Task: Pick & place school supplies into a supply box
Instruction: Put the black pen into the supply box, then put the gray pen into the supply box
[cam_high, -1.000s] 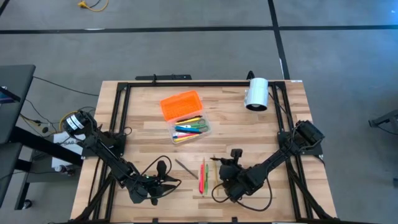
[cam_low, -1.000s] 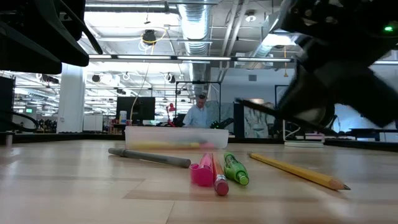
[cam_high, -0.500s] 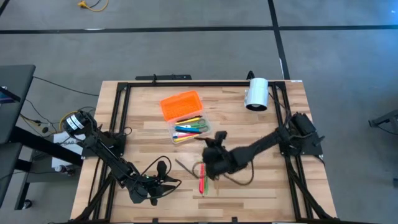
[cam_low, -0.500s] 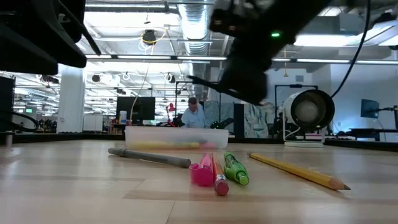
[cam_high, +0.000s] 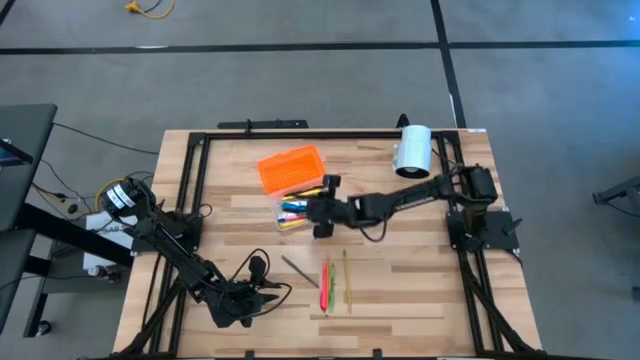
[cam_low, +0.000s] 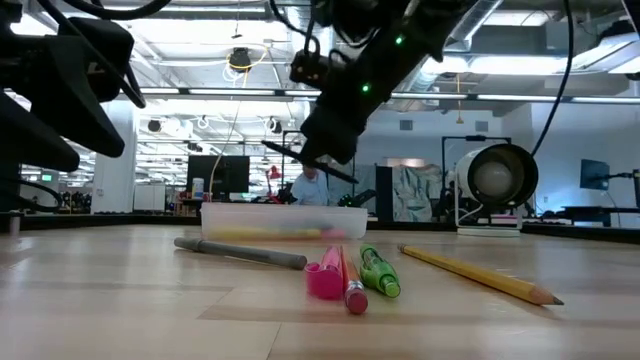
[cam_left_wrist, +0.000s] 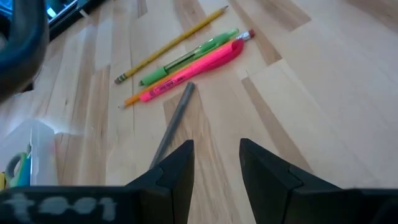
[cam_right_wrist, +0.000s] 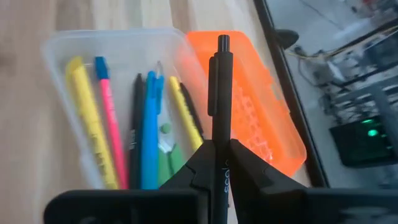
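On the wooden table (cam_high: 420, 290), the left arm is folded low at the near-left corner, its left gripper (cam_high: 262, 296) held just above the surface with fingers apart, near a grey pen (cam_left_wrist: 171, 124). Right of that pen lie a pink pen (cam_high: 324, 284) and a yellow pencil (cam_high: 347, 280). The right arm extends leftward across the table, its right gripper (cam_high: 322, 208) clamped on a black pen (cam_right_wrist: 221, 106) above the clear supply box (cam_high: 296, 207), whose orange lid (cam_high: 291, 167) lies alongside.

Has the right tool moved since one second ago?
Yes. The right tool, gripping a black pen, travelled from the table's near edge to the supply box.
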